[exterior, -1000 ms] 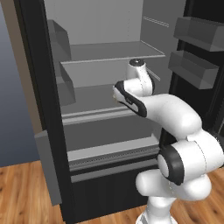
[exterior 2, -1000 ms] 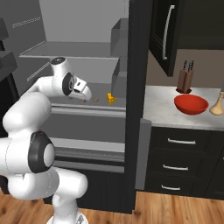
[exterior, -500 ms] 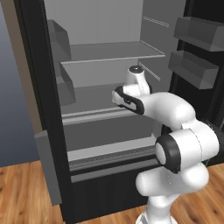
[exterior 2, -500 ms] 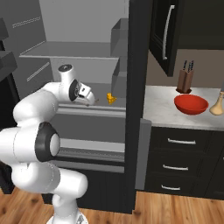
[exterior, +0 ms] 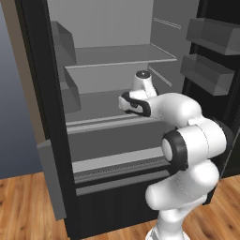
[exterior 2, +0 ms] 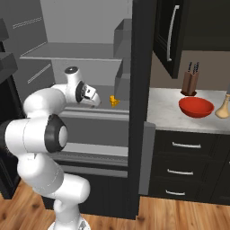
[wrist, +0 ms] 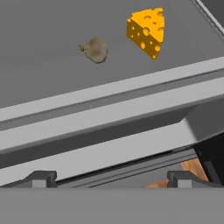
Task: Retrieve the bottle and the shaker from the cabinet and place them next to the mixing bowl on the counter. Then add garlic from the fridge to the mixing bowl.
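Observation:
The fridge (exterior: pixel 42 93) stands open, and my arm reaches onto its middle shelf (wrist: pixel 43 65). The garlic (wrist: pixel 94 49), a small brownish-grey lump, lies on that shelf ahead of my gripper (wrist: pixel 113 179). The gripper is open, with its fingertips (wrist: pixel 41 178) wide apart and nothing between them. From the right, the gripper (exterior 2: pixel 95 100) hovers over the shelf's front part. The red mixing bowl (exterior 2: pixel 196 107) sits on the marble counter (exterior 2: pixel 164 112), with the tan bottle (exterior 2: pixel 223 107) just right of it. Above them hangs the dark cabinet (exterior 2: pixel 179 31). The shaker is out of view.
A yellow cheese wedge (wrist: pixel 148 30) (exterior 2: pixel 114 101) lies on the same shelf, right of the garlic. A knife block (exterior 2: pixel 190 83) stands behind the bowl. Door bins (exterior: pixel 208 72) hang on the open fridge door at the right. The shelf's front rail (wrist: pixel 109 118) runs across below the garlic.
My hand has moved deeper over the middle fridge shelf, toward the cheese side, as the arm stretched forward. The jaws have stayed open.

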